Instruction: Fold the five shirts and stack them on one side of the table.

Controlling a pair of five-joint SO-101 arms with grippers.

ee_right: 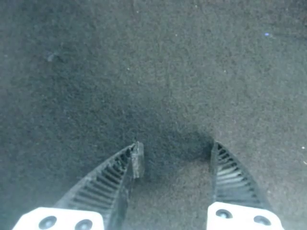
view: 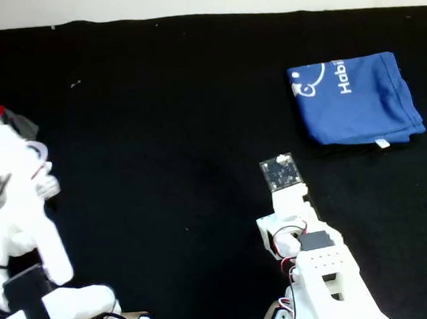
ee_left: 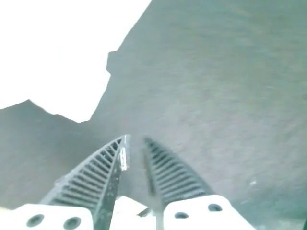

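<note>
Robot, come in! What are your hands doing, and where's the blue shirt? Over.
Left gripper nearly shut, empty. Right gripper open, empty, over black table. Blue shirt folded, far right side, apart from both grippers. Nothing on it. Over.

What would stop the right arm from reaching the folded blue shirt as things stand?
Probably nothing, so likely yes: only bare black cloth lies between the right arm and the blue shirt, and its claw is open and empty.

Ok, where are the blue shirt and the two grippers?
blue shirt [view: 357, 100], high view, middle of the folded cloth.
left gripper [ee_left: 135, 141], left wrist view, between its fingertips.
right gripper [ee_right: 176, 148], right wrist view, between its fingertips.
</note>
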